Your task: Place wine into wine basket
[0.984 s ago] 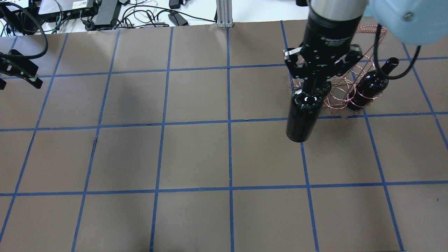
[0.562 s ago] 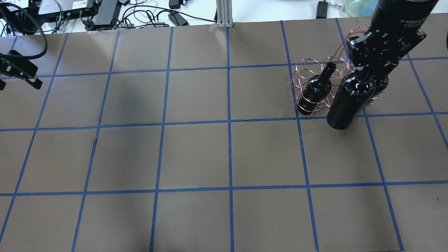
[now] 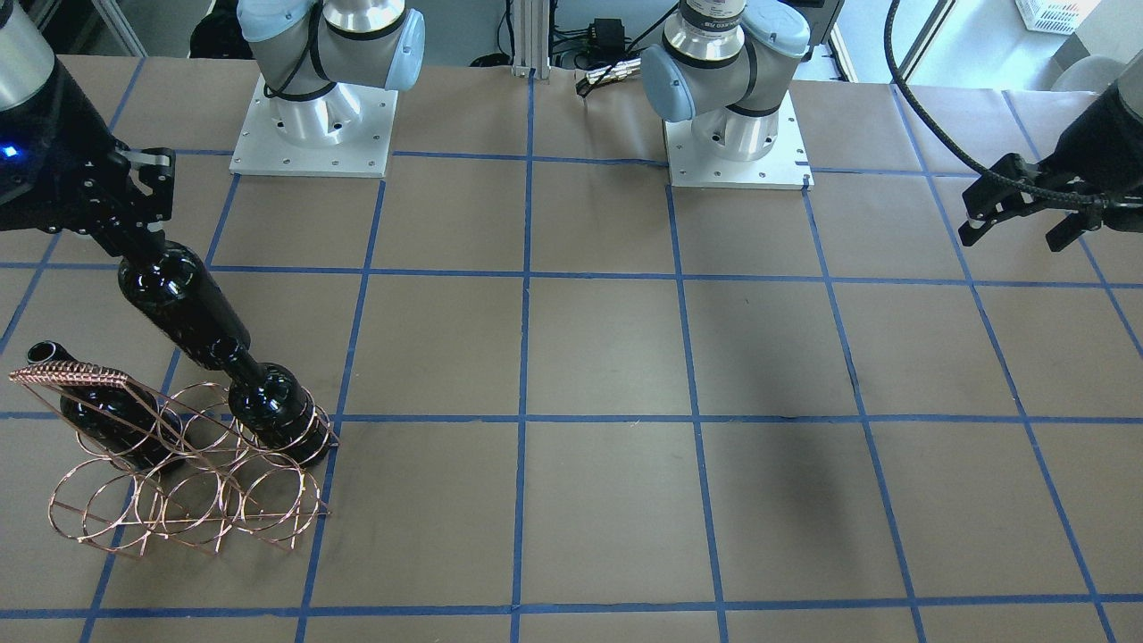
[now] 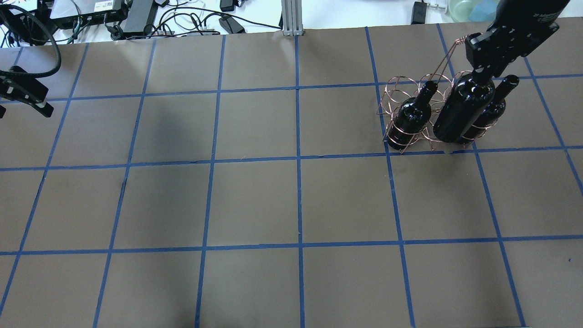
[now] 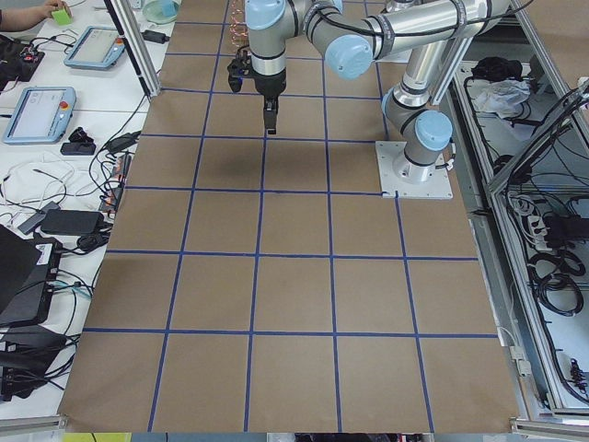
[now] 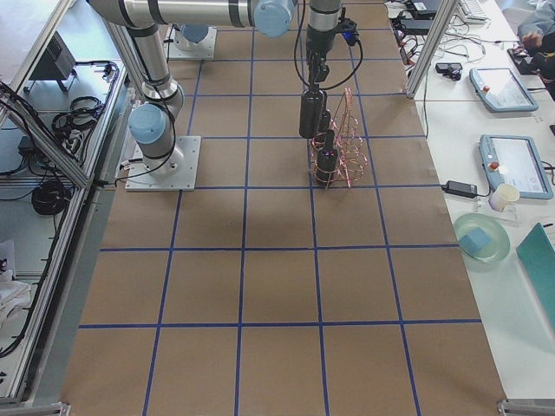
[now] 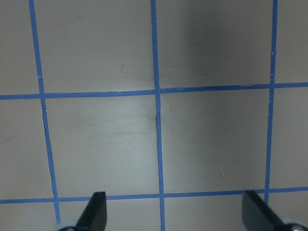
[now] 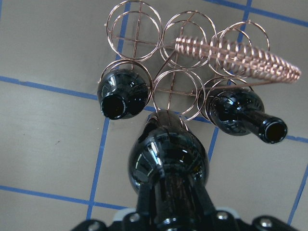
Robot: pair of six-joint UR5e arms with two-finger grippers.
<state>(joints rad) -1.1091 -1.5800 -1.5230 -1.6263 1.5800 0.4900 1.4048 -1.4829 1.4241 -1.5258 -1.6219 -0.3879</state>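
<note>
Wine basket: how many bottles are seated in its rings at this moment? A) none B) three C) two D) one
C: one bottle and a second bottle stand in rings of the wine basket; the third bottle hangs in the right gripper, not yet in a ring.

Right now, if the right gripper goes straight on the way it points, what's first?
The wine held by the right gripper leads: its base would probably enter the wine basket's empty middle ring, between two seated bottles. Depth is unclear.
</note>
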